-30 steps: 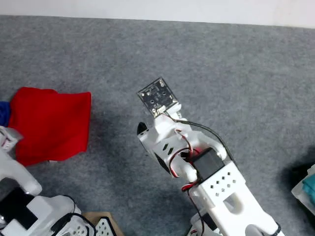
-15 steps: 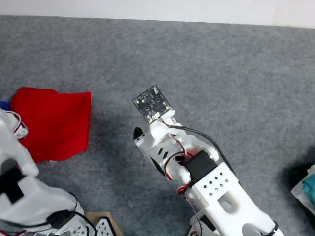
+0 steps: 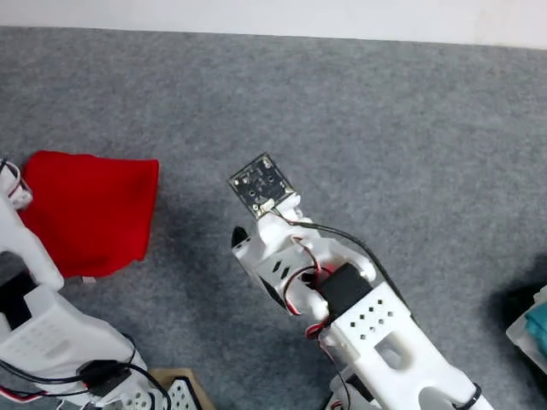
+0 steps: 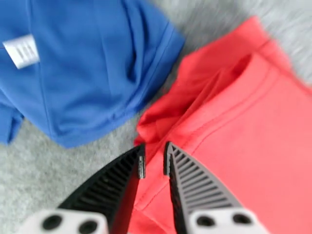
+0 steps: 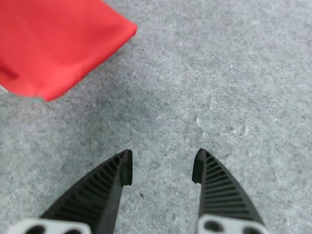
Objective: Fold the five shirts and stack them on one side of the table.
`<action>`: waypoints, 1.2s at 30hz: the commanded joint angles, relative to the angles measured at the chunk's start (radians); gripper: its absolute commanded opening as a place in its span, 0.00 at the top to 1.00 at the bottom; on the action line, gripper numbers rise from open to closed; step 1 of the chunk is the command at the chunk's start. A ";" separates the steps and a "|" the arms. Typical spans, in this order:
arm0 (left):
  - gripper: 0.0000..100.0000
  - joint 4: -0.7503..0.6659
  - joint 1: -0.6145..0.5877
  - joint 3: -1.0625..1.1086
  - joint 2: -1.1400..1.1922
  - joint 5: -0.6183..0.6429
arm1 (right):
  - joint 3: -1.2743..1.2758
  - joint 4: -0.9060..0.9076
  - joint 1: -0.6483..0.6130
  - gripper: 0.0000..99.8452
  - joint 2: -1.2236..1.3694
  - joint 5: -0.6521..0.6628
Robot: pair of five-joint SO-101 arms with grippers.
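Note:
A folded red shirt (image 3: 94,213) lies on the grey carpeted table at the left. In the left wrist view the red shirt (image 4: 234,122) lies beside a rumpled blue shirt (image 4: 83,63) with a white label. My left gripper (image 4: 153,163) hovers over the red shirt's edge where the two meet, jaws shut to a thin slit with nothing visibly pinched. The left arm (image 3: 34,290) stands along the table's left edge. My right gripper (image 5: 162,168) is open over bare carpet, a short way from the red shirt's corner (image 5: 53,44). The right arm (image 3: 342,299) reaches in from the near side at centre.
A white container with something teal (image 3: 537,329) sits at the right edge beside a dark object. A wooden piece (image 3: 175,380) shows at the near edge between the arms. Grey carpet (image 3: 385,128) stretches across the far and right parts of the table.
The left arm has swung away from the near edge up along the left side, now covering the blue shirt in the high view. The right arm has shifted slightly left.

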 commanded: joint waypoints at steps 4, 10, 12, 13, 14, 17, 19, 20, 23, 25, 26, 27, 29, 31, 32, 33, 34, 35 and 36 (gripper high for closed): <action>0.92 -0.032 0.071 -0.096 0.015 -0.006 | -0.008 -0.019 -0.013 0.79 -0.012 -0.005; 0.92 0.084 0.044 -0.097 0.061 -0.008 | -0.010 -0.019 -0.013 0.79 -0.012 -0.005; 0.92 0.132 0.025 -0.097 0.058 -0.008 | -0.012 -0.021 -0.013 0.79 -0.012 -0.005; 0.92 0.160 0.018 -0.101 0.058 -0.008 | -0.013 -0.021 -0.013 0.79 -0.012 -0.005; 0.92 0.184 0.012 -0.101 0.058 -0.008 | -0.013 -0.021 -0.013 0.79 -0.012 -0.005; 0.92 0.261 -0.001 -0.091 0.058 -0.009 | -0.013 -0.021 -0.013 0.79 -0.012 -0.008; 0.92 0.299 -0.019 -0.091 0.058 -0.009 | -0.013 -0.021 -0.012 0.79 -0.012 -0.009; 0.92 0.305 -0.030 -0.099 0.058 -0.009 | -0.013 -0.021 -0.012 0.79 -0.012 -0.011; 0.92 0.307 -0.044 -0.154 0.056 -0.009 | -0.013 -0.021 -0.012 0.79 -0.012 -0.012; 0.92 0.313 -0.044 -0.237 0.058 -0.006 | -0.013 -0.028 -0.012 0.79 -0.012 -0.014; 0.92 0.315 -0.042 -0.280 0.058 -0.003 | -0.013 -0.050 -0.008 0.79 -0.010 -0.034; 0.92 0.315 -0.038 -0.321 0.058 -0.002 | -0.013 -0.076 -0.008 0.79 -0.007 -0.075; 0.92 0.315 -0.018 -0.386 0.067 -0.002 | -0.016 -0.119 -0.012 0.79 0.021 -0.160; 0.92 0.316 0.004 -0.409 0.067 -0.002 | -0.047 -0.151 -0.015 0.79 0.093 -0.203; 0.92 0.316 0.010 -0.410 0.067 -0.002 | -0.067 -0.170 -0.015 0.78 0.145 -0.221; 0.92 0.316 0.016 -0.412 0.067 -0.002 | -0.090 -0.194 -0.015 0.77 0.203 -0.245; 0.92 0.316 0.019 -0.412 0.067 -0.002 | -0.120 -0.222 -0.015 0.76 0.269 -0.279; 0.92 0.316 0.024 -0.409 0.067 -0.002 | -0.156 -0.245 -0.015 0.76 0.334 -0.316; 0.92 0.316 0.024 -0.406 0.067 -0.002 | -0.196 -0.263 -0.015 0.75 0.404 -0.351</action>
